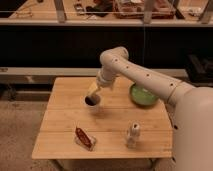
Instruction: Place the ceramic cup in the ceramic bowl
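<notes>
White ceramic cup (92,101), gripper (93,90) just above it, fingers apart: drop straight, straddle the rim squarely, close gently; ceramic bowl (143,95) waits near the cup.

White cup (92,101) beneath pincer (93,90), green bowl (143,95) apart

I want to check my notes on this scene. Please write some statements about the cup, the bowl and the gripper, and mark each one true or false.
1. The cup stands on the table, outside the bowl. True.
2. The gripper hangs over the bowl. False: it is right above the cup.
3. The bowl is green. True.
4. The red packet lies in the bowl. False: it lies on the table near the front edge.
5. The cup is white inside. False: its inside is dark.
</notes>
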Robot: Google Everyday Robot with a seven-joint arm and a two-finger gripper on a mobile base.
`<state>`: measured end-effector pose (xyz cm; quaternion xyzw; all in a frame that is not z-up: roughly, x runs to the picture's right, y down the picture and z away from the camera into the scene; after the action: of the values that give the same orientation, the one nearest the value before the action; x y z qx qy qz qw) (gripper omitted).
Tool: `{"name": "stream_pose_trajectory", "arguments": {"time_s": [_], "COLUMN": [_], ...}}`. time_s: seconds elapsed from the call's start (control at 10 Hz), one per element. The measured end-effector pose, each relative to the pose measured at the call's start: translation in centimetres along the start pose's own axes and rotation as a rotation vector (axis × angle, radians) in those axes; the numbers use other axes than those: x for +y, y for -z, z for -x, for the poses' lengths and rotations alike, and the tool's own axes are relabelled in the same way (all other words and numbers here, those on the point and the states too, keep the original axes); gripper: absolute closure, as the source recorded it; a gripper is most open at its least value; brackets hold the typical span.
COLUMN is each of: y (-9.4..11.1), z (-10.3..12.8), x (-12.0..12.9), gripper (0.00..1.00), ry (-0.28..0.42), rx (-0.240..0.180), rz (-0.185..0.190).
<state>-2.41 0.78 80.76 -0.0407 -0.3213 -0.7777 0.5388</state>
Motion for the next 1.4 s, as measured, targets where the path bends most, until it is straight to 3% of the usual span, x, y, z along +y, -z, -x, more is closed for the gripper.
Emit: {"name": "stream_pose_trajectory", "arguments": {"time_s": [0.7, 1.4], "y": [-1.4, -3.3], "z": [0.7, 1.5], "x": [1.5, 2.8], "gripper": [0.20, 0.20], "ry": [-0.012, -0.051], "rx": [0.003, -0.027], "rz": [0.031, 0.063]}}
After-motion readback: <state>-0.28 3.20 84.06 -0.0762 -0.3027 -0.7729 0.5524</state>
